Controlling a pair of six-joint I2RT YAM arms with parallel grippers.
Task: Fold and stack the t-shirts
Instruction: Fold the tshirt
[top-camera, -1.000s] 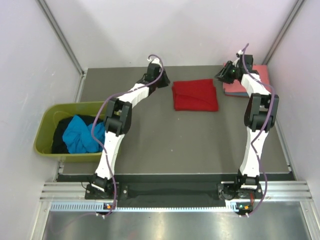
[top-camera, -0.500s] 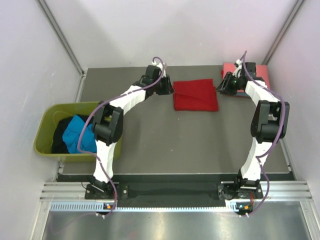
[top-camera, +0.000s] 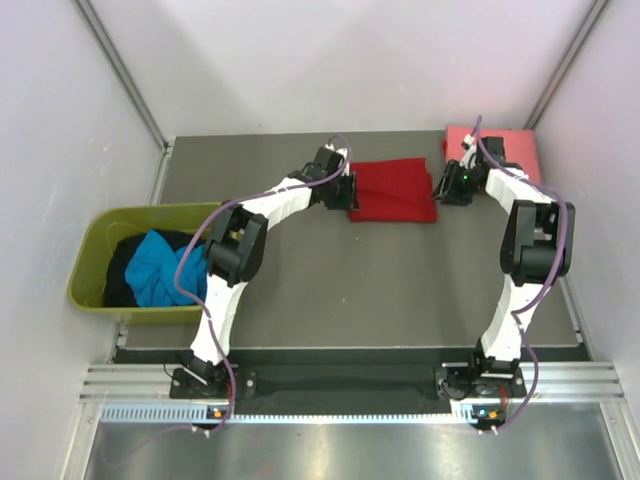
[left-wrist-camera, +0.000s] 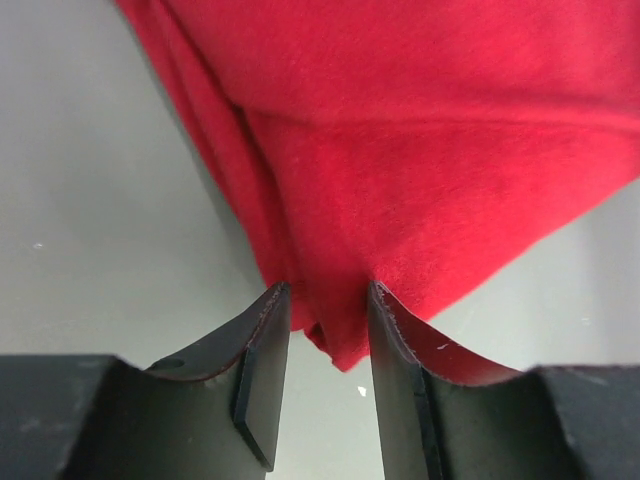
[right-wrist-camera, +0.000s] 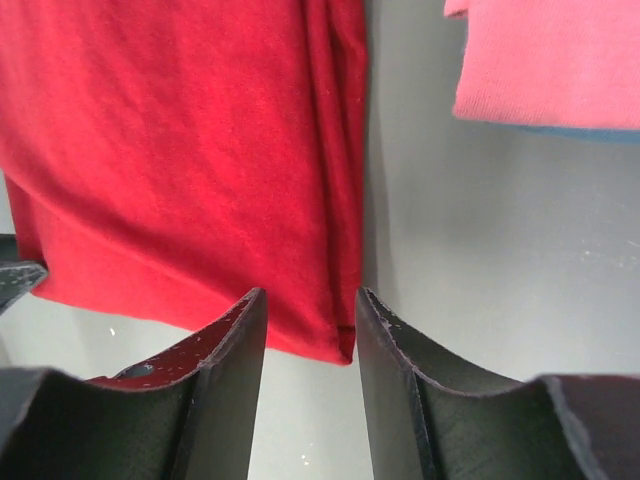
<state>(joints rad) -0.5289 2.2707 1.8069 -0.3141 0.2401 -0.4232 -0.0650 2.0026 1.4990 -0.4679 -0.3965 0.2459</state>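
Note:
The bright red t-shirt (top-camera: 392, 190) lies folded on the table's far middle. My left gripper (top-camera: 349, 190) is at its left edge, and in the left wrist view the open gripper (left-wrist-camera: 322, 300) straddles a corner of the red shirt (left-wrist-camera: 420, 150). My right gripper (top-camera: 441, 186) is at the shirt's right edge. The right wrist view shows this gripper (right-wrist-camera: 310, 300) open around the near right corner of the red shirt (right-wrist-camera: 180, 150). A folded salmon-pink t-shirt (top-camera: 505, 148) lies at the back right, with a blue edge (right-wrist-camera: 590, 132) under it.
An olive-green tub (top-camera: 95, 245) hangs off the table's left side, holding a crumpled turquoise shirt (top-camera: 160, 268) and black cloth (top-camera: 120, 275). White walls close in the table at the back and both sides. The grey tabletop (top-camera: 350, 290) stretches toward the arm bases.
Both grippers have moved toward the table's near side along the red shirt's side edges. Both have widened a little.

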